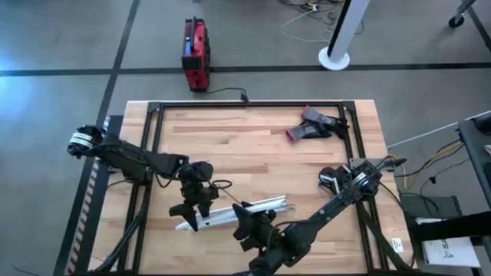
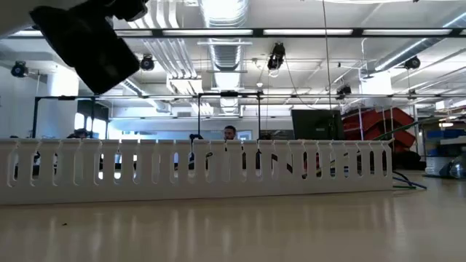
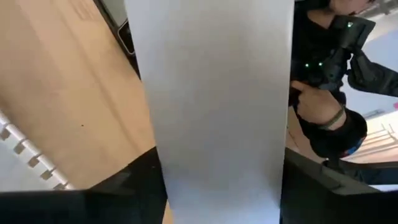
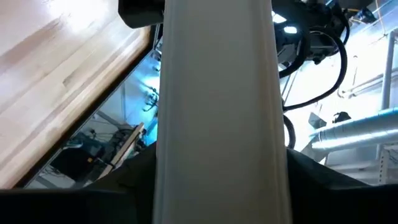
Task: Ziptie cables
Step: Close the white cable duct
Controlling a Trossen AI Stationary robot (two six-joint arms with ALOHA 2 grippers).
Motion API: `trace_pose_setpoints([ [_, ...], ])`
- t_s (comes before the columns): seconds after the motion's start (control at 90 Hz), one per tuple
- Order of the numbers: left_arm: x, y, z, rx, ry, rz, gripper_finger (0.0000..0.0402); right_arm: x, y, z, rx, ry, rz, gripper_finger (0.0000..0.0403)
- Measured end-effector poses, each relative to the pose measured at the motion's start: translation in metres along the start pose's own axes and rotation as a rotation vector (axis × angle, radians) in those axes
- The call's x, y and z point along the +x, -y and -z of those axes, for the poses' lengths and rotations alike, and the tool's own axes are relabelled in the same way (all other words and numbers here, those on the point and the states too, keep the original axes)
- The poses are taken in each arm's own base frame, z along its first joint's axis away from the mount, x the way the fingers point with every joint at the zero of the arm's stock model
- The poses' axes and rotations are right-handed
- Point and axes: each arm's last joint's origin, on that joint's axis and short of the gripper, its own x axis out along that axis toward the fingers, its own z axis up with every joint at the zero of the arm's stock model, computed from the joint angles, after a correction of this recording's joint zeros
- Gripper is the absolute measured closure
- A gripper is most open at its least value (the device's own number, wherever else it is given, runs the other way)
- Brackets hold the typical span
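While both grip the smooth white strip (image 1: pixel 234 214) | left gripper (image 1: pixel 193 211) pinching one end | right gripper (image 1: pixel 247 222) pinching mid-length

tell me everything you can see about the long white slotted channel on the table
The white channel is a long, plastic-looking strip with a row of narrow upright slots along its side wall. It lies near the table's front edge, slightly slanted. The left gripper holds one end of a separate smooth white strip, the right gripper grips it further along; both wrist views show it between dark fingers.

Too small from above to spot the cables or ziptie. Both wrist views mostly blocked by the smooth white strip (image 3: pixel 217 112).
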Motion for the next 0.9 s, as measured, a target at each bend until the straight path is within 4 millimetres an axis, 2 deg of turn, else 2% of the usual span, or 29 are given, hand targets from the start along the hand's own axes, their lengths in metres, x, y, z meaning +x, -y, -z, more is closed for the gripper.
trace_pose_setpoints([
  [0.289,0.000,0.000,0.002,0.006,-0.007,-0.018,0.0188,0.002,0.001,0.000,0.032,0.066,-0.022,0.0126],
  [0.544,-0.009,0.012,0.001,-0.025,0.016,-0.054,0.0188,0.014,0.000,0.001,0.187,0.108,-0.067,0.0066],
  [0.733,-0.020,0.026,0.004,-0.030,0.037,-0.121,0.0188,0.019,0.001,0.001,0.218,0.126,-0.076,0.0056],
  [0.9,-0.027,0.033,0.003,0.048,0.074,-0.163,0.0188,0.018,0.009,-0.002,0.204,0.160,-0.039,0.0055],
])
